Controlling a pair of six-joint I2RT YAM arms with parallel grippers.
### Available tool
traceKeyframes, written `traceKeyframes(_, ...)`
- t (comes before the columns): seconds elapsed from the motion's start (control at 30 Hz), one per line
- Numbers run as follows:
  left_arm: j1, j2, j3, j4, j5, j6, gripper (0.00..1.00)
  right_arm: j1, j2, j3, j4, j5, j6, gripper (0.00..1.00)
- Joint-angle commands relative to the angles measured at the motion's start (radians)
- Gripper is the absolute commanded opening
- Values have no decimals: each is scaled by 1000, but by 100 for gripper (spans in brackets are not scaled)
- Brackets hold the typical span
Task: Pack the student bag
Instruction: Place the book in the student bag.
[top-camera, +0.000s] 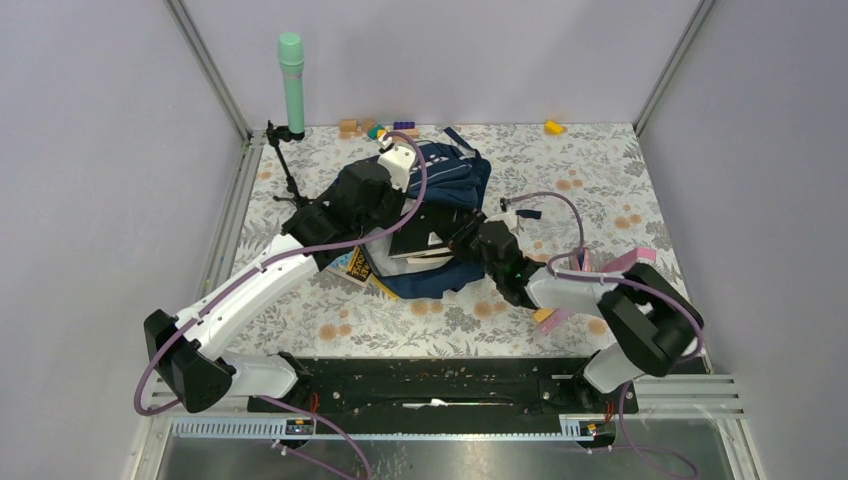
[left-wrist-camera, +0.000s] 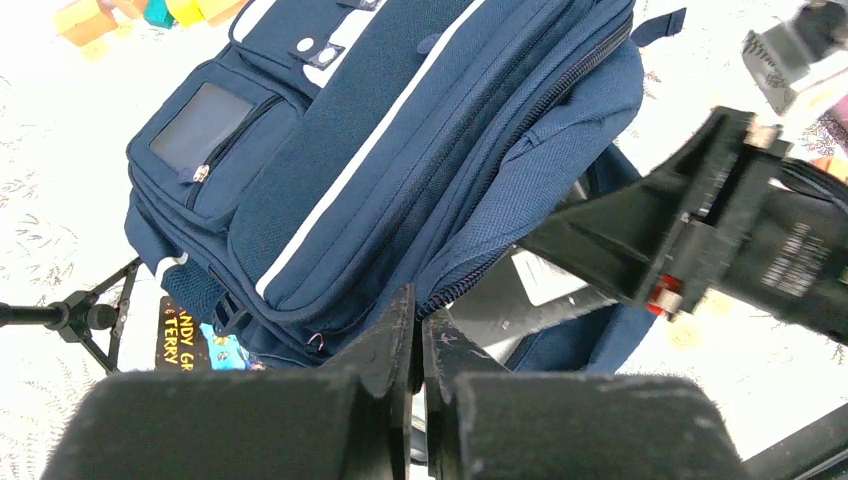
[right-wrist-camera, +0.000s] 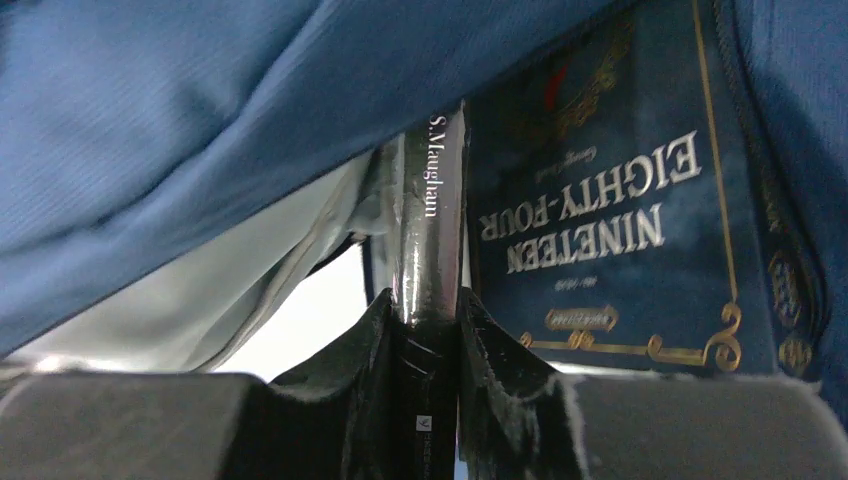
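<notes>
The student bag (top-camera: 455, 175) lies on its side mid-table, navy with white stripes (left-wrist-camera: 400, 130), its mouth facing my arms. My left gripper (left-wrist-camera: 418, 305) is shut on the zip edge of the bag's opening and holds the flap up; in the top view its fingers are hidden under the wrist (top-camera: 365, 195). My right gripper (right-wrist-camera: 432, 305) is shut on the spine of a glossy black book (right-wrist-camera: 430, 230), which sits in the bag's mouth (top-camera: 425, 240). A navy book titled Nineteen Eighty-Four (right-wrist-camera: 600, 200) lies beside it inside, under the bag's blue fabric (right-wrist-camera: 200, 100).
A dark book with yellow lettering (top-camera: 358, 265) pokes out from under the bag's left side. A green cylinder (top-camera: 291, 75) on a black tripod stand (top-camera: 285, 165) stands at the back left. Small blocks (top-camera: 365, 128) and a yellow piece (top-camera: 553, 127) lie along the back wall. A pink item (top-camera: 630, 260) lies by the right arm.
</notes>
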Motion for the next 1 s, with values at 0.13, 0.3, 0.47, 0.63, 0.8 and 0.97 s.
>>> traceKeyframes(0.13, 2, -65, 20, 146, -5, 4, 0, -27, 114, 219, 60, 1, -233, 0)
traceKeyframes(0.3, 2, -63, 20, 146, 0, 3, 0, -43, 120, 259, -61, 13, -382, 32)
traceKeyframes(0.47, 2, -60, 18, 148, 2, -2, 0, -43, 87, 205, -79, 16, -475, 65)
traceKeyframes(0.63, 9, -48, 15, 158, 40, -32, 0, -43, 6, 151, -97, 23, -587, 69)
traceKeyframes(0.8, 22, -45, 16, 158, 63, -53, 0, -43, -99, 115, -199, 41, -690, 100)
traceKeyframes(0.97, 30, -43, 14, 159, 63, -54, 0, -44, -235, 8, -224, 52, -756, 100)
